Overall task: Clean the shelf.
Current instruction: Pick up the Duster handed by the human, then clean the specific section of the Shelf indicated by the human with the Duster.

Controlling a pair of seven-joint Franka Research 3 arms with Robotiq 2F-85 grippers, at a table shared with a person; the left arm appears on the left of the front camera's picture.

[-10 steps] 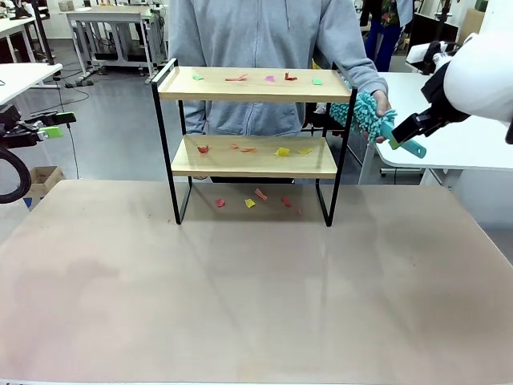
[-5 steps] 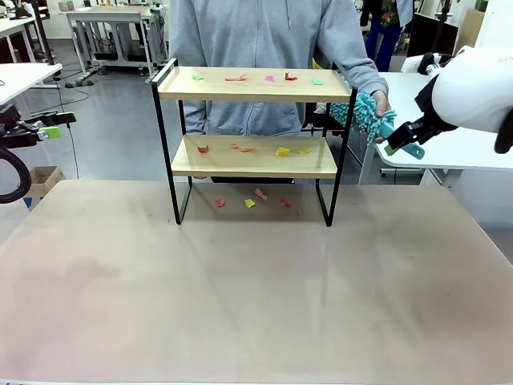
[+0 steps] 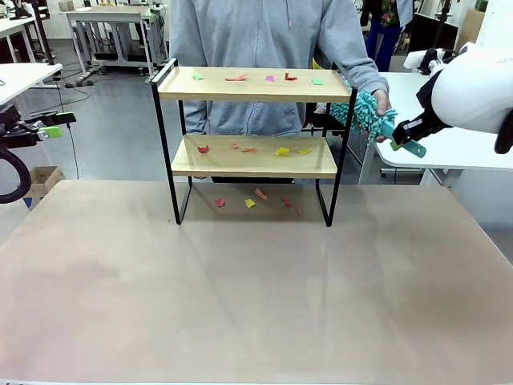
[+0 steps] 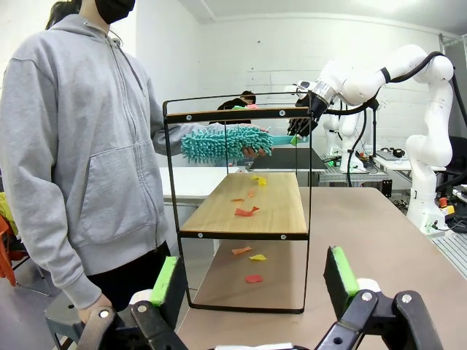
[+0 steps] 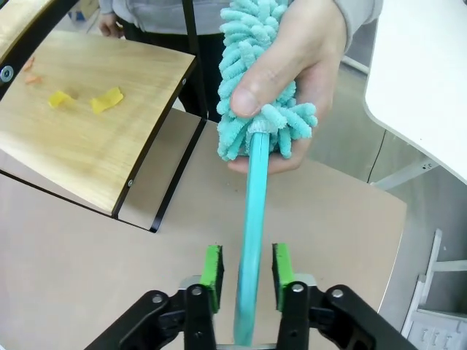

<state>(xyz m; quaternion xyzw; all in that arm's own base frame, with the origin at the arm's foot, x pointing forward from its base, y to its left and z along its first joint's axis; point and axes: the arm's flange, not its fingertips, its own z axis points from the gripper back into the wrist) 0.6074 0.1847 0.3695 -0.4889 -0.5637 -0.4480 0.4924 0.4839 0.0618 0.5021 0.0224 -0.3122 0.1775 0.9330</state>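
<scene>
The shelf (image 3: 252, 86) stands at the far middle of the table, and coloured paper scraps (image 3: 282, 151) lie on both its boards and on the table beneath it. At the shelf's right end a person's hand (image 3: 382, 104) holds a teal fluffy duster (image 3: 365, 116) by its head. My right gripper (image 3: 403, 138) is at the duster's handle. In the right wrist view its green pads (image 5: 212, 273) sit on either side of the handle (image 5: 250, 219) with small gaps, and the right gripper (image 5: 246, 275) is closing. My left gripper (image 4: 252, 281) is open and empty, far left of the shelf (image 4: 255, 215).
The beige table (image 3: 256, 305) stretches wide in front of the shelf. A white table (image 3: 469, 144) stands just behind my right arm. The person stands right behind the shelf. A cardboard box (image 3: 44, 180) sits on the floor at the left.
My right gripper has come down and left to the end of the duster's handle. The person's hand and the duster have stayed put, and the left arm has not moved.
</scene>
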